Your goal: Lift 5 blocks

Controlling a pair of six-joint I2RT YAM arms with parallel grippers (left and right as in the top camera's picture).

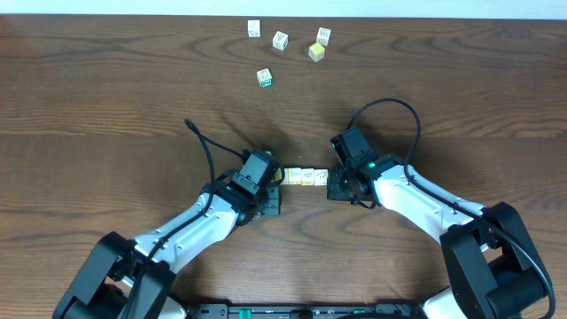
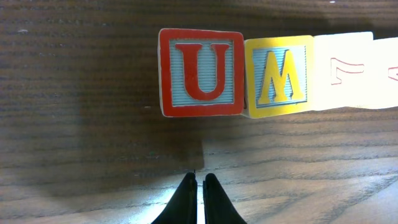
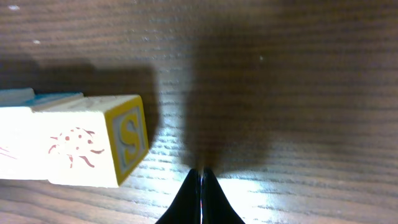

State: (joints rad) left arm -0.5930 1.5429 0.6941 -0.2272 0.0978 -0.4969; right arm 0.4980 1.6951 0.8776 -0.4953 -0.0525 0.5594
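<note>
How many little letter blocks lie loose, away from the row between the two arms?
5. Near the far edge: left block, middle block, white block and yellow block at right; closer in, green block. None seems hidden.

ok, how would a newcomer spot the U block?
On the table, find the short row of blocks. The U block is its end nearest the left tool. Red letter, red border; its neighbour, the M block, is yellow.

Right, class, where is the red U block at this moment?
In the left wrist view the red U block sits upper centre, with the yellow M block against its right side, just beyond the tips of the shut left pincer.
</note>
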